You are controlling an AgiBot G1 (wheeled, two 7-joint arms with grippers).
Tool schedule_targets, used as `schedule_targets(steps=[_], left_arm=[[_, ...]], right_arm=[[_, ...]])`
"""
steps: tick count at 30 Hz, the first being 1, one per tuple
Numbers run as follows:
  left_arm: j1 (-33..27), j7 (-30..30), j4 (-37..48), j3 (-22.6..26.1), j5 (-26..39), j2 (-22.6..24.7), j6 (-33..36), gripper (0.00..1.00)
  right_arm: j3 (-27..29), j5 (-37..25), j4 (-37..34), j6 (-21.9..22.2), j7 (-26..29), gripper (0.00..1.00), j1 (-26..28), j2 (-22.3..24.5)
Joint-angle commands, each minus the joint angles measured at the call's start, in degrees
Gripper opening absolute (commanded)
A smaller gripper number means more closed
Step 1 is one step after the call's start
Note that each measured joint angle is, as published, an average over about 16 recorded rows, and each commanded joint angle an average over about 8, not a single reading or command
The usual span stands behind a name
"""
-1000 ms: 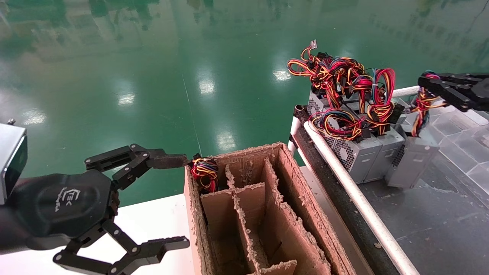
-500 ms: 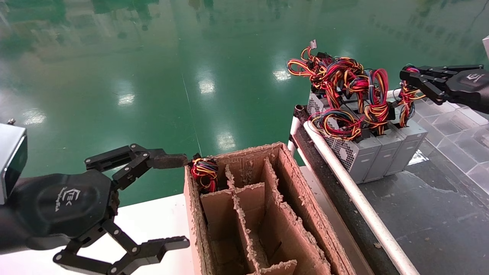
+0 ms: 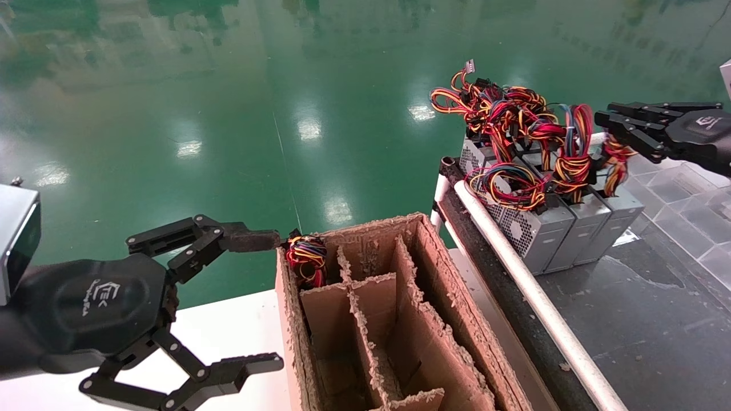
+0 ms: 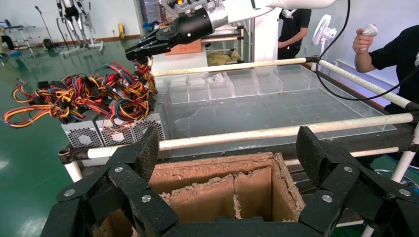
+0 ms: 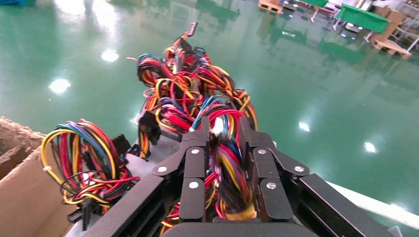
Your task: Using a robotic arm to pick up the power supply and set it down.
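Letting go of the wire bundle [image 5: 225,163] of the power supply [image 3: 619,214], right gripper [image 3: 606,124] is opening; unit sits rightmost in the grey row [image 3: 537,228]. Left gripper [image 3: 260,299] idles spread wide beside the cardboard box [image 3: 451,308].

floor [image 3: 228,114]: glossy green | box [image 3: 445,319]: rough frayed cardboard | power supply [image 3: 619,214]: grey sheet metal

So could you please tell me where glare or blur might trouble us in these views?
Head view: bright lamp reflections dot the green floor; the power supply reads clearly. Right wrist view: the right pincer, letting go of the wire bundle, fills the foreground. Left wrist view: the open left pincer blocks the lower part.
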Motion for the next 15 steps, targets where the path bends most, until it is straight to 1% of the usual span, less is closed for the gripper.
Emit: schedule_targets(steps=[1,8,15], left_arm=[[0.0,0.0,0.0,0.0,0.0,0.0,0.0,1.00],[0.0,0.0,0.0,0.0,0.0,0.0,0.0,1.00],[0.0,0.0,0.0,0.0,0.0,0.0,0.0,1.00]], right_arm=[[0.0,0.0,-0.1,0.3,0.1,1.00,0.1,0.1],[0.6,0.9,-0.1,0.3,0.2,1.00,0.6,0.7],[2.4,3.4,0.8,-1.4,-0.8,1.00,1.4,1.2]])
